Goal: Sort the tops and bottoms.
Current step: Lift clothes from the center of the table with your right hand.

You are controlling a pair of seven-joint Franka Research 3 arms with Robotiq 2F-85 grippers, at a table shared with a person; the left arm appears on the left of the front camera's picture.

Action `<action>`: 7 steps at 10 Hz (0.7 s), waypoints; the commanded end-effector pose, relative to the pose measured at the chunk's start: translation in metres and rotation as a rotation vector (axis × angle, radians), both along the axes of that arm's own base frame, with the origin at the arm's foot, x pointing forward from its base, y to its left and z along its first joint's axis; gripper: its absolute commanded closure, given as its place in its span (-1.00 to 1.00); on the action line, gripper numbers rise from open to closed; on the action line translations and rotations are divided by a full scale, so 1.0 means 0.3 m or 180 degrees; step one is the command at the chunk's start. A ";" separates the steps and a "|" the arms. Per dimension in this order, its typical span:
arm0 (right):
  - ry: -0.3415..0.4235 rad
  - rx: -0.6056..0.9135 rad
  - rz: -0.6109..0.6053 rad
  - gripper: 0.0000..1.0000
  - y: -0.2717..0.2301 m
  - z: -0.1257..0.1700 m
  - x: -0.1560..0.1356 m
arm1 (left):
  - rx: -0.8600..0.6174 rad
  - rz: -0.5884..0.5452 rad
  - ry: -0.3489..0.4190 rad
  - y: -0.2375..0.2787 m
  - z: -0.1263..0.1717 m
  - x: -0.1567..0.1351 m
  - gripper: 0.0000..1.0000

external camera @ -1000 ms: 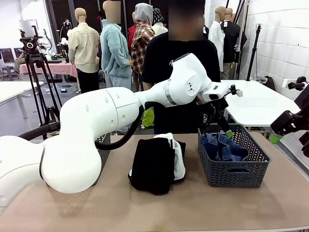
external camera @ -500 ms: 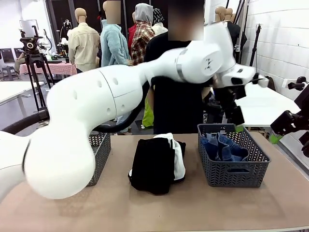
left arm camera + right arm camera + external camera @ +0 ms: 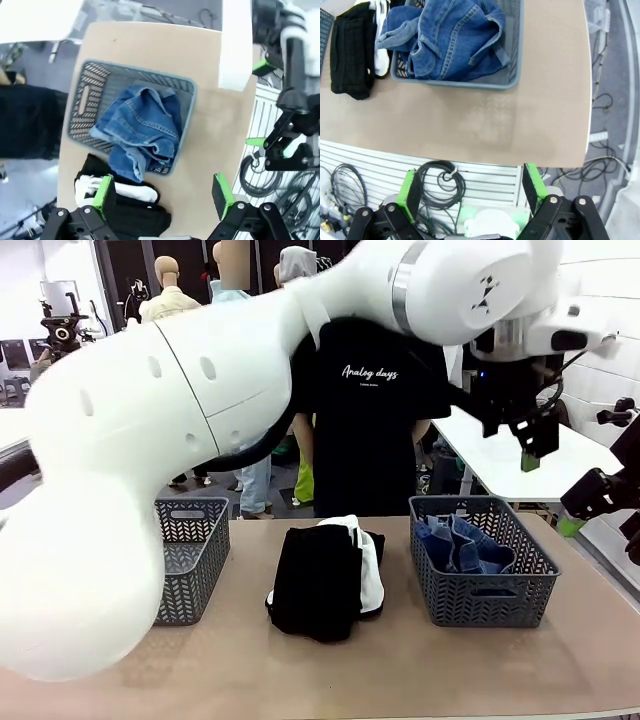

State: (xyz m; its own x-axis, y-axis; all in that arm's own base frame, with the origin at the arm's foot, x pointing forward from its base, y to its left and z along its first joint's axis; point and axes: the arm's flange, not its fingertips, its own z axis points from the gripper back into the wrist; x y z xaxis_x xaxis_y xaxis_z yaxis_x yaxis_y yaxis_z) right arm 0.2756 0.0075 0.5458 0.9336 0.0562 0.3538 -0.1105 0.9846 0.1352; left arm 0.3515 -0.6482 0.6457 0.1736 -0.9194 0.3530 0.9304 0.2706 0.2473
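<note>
Denim piece (image 3: pixel 137 132) in grey basket (image 3: pixel 82 95); left tool (image 3: pixel 162 194) spread, empty, above it.

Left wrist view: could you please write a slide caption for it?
Open left gripper above the blue denim piece in a grey basket on the table.

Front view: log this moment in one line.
left gripper open, above right basket | denim in it | black-white pile on table | right gripper open
</note>
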 end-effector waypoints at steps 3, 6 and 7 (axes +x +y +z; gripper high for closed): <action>-0.0002 0.0027 0.0028 -1.00 0.000 -0.001 0.003 | 0.0000 0.0000 0.0000 0.000 0.000 0.000 -1.00; -0.0002 0.0027 0.0028 -1.00 0.000 -0.001 0.003 | 0.0000 0.0000 0.0000 0.000 0.000 0.000 -1.00; -0.0002 0.0027 0.0028 -1.00 0.000 -0.001 0.003 | 0.0000 0.0000 0.0000 0.000 0.000 0.000 -1.00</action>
